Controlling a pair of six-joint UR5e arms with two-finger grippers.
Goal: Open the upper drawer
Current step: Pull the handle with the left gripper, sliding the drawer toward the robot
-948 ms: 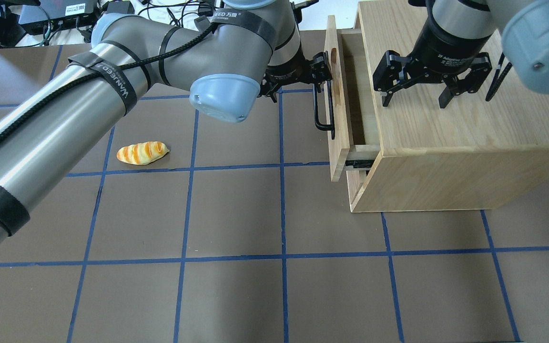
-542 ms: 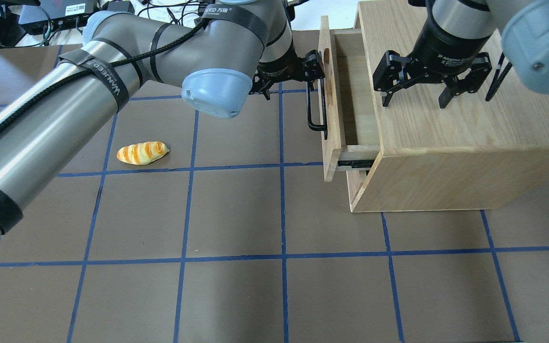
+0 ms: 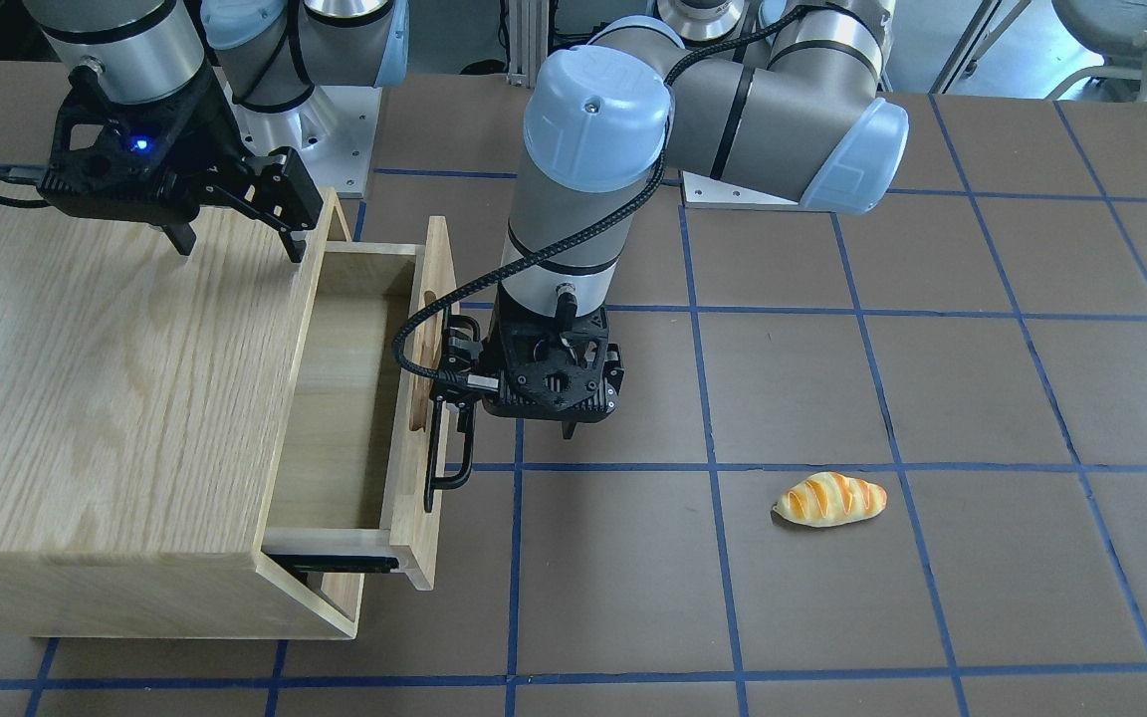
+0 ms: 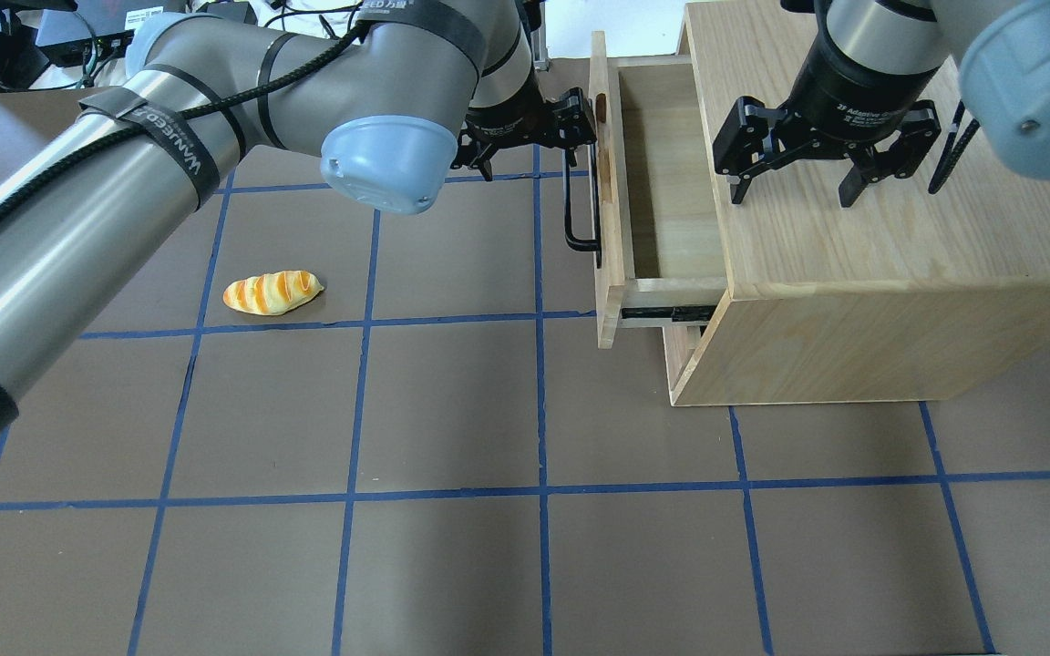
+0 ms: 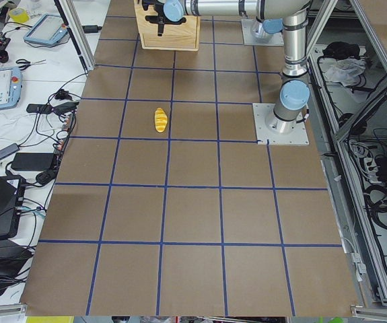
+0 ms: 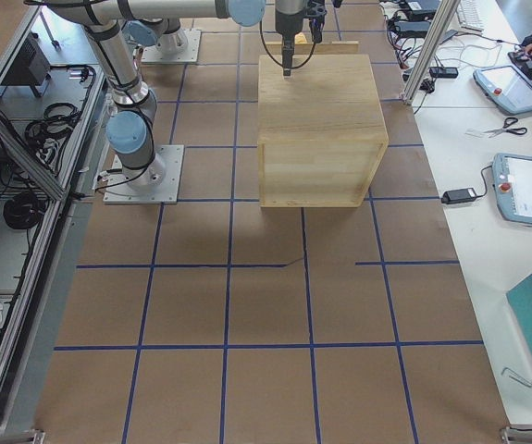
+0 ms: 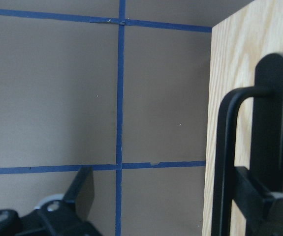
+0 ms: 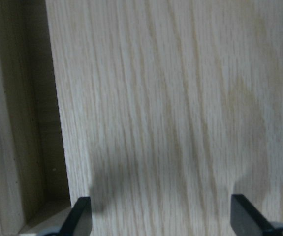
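Note:
The upper drawer (image 4: 605, 228) is a shallow light-wood drawer, pulled partway out of the cabinet (image 4: 862, 273), its bare inside (image 3: 340, 398) showing. Its black bar handle (image 4: 572, 211) is on the front panel beside an oblong slot. My left gripper (image 4: 577, 137) is open at the handle. In the left wrist view one finger (image 7: 259, 196) sits behind the handle bar (image 7: 225, 162) and the other finger (image 7: 82, 189) is out over the table. My right gripper (image 4: 792, 196) is open and empty, fingers down just above the cabinet top (image 8: 171, 98).
A yellow-orange bread roll (image 4: 272, 292) lies on the brown table with blue grid lines, left of the drawer; it also shows in the front-facing view (image 3: 829, 499). Cables and electronics lie past the far edge (image 4: 78, 36). The black drawer rail (image 4: 666, 313) is exposed.
My left gripper has moved left with the handle hooked, and the drawer has slid further out of the cabinet. The right gripper has not moved.

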